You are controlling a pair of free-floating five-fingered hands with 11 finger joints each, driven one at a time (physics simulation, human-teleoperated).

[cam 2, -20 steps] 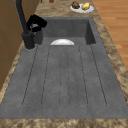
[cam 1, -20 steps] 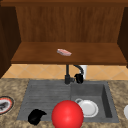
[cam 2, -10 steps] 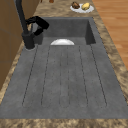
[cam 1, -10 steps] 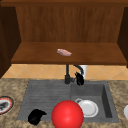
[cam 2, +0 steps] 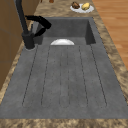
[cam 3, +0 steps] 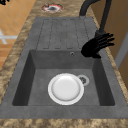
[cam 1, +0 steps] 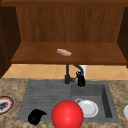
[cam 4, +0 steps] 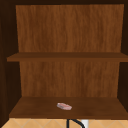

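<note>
**Right hand at tap, left hand low in front of counter**

Right hand (cam 1: 80,79): hangs at the back rim of the basin (cam 1: 106,100), just right of the tap (cam 1: 67,75) base. In the right side view this hand (cam 3: 96,46) lies level, fingers (cam 3: 106,40) straight and spread, pointing toward the back wall, past the tap post; released, nothing held. Whether the fingertips touch the post cannot be told. In the left side view the hand (cam 2: 41,25) shows beside the tap (cam 2: 25,27), above the basin's near corner.

Left hand (cam 1: 35,116): low in front of the counter, fingers curled under, clenched on nothing.

Plate (cam 3: 65,88): white, flat on the basin floor beside the drain.

Red ball (cam 1: 67,114): at the front edge, between left hand and plate.

Shelf (cam 4: 67,110): a small pink item (cam 4: 64,106) lies on it above the tap.
</note>
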